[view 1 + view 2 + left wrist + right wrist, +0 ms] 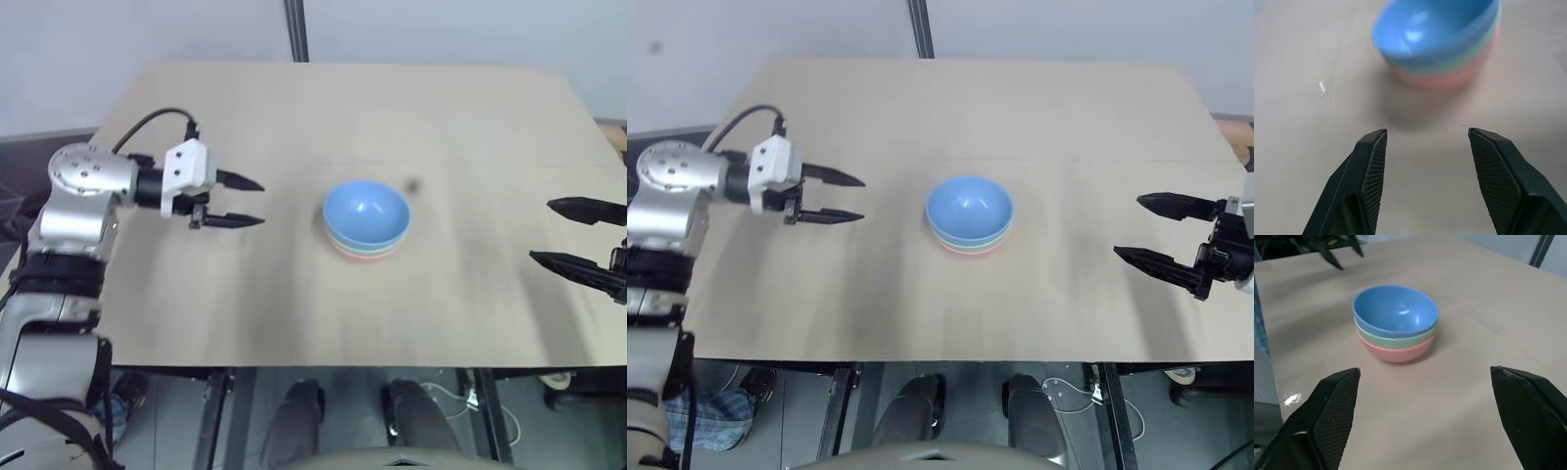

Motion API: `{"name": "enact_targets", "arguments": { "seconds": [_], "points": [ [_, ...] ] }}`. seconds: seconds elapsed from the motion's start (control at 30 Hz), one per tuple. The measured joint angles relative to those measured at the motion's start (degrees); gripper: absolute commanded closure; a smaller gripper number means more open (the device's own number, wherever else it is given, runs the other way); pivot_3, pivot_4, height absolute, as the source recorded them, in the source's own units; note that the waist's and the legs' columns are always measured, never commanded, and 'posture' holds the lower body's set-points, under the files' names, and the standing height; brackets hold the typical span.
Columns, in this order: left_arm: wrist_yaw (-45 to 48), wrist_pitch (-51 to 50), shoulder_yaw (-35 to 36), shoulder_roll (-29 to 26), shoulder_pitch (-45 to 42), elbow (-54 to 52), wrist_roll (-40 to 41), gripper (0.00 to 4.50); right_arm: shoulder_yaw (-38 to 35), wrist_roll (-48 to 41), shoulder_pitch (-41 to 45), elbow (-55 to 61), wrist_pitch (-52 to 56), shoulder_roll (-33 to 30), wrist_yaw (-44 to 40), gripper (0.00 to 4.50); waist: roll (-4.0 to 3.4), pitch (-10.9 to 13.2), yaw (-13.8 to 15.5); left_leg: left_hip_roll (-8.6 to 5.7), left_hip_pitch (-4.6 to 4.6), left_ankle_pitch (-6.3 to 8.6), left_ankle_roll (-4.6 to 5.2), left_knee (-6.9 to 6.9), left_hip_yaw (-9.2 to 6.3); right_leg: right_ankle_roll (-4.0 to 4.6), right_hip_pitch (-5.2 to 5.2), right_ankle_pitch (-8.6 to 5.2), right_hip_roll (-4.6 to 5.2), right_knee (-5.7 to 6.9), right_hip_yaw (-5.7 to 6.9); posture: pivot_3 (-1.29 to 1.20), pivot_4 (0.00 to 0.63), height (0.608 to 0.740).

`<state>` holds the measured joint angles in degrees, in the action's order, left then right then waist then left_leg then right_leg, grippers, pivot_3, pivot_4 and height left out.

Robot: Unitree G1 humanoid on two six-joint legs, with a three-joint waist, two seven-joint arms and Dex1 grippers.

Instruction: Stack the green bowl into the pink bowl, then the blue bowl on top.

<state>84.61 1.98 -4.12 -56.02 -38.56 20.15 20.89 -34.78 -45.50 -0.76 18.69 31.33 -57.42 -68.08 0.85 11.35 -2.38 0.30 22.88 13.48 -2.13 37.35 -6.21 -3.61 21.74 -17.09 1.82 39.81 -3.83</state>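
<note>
Right wrist view: smooth round blue bowl (1396, 311) tops stack — both end effectors open.

You have all three nested upright mid-table: pink bowl (1396, 351) at the bottom, green bowl (1393, 339) inside it, blue bowl (1395, 311) on top, empty.

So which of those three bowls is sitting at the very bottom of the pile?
The pink bowl. It rests on the table, with the green bowl nested in it and the blue bowl on top.
</note>
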Motion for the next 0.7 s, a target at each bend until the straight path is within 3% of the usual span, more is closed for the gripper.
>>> {"name": "enact_targets", "arguments": {
  "seconds": [0.3,0.7],
  "points": [
    [-4.3,-13.1,15.0,-4.3,22.2,-19.3,7.8,1.69,0.3,2.2,1.0,-4.7,-1.6,-0.8,-2.9,0.00,-0.03,0.0,0.0,0.04,-0.09,0.00,0.00,-0.05,0.10,0.01,-0.02,0.00,0.00,-0.01,-0.06,0.00,0.150,0.740],
    [-4.9,-14.2,17.6,-4.4,25.4,-22.3,8.1,1.69,2.4,3.7,4.0,-7.0,-2.7,-1.7,-4.5,0.00,-0.05,0.0,0.0,0.05,-0.10,0.01,0.00,-0.12,0.15,0.01,-0.01,0.00,-0.01,-0.08,-0.08,0.00,0.150,0.740]
  ]
}}
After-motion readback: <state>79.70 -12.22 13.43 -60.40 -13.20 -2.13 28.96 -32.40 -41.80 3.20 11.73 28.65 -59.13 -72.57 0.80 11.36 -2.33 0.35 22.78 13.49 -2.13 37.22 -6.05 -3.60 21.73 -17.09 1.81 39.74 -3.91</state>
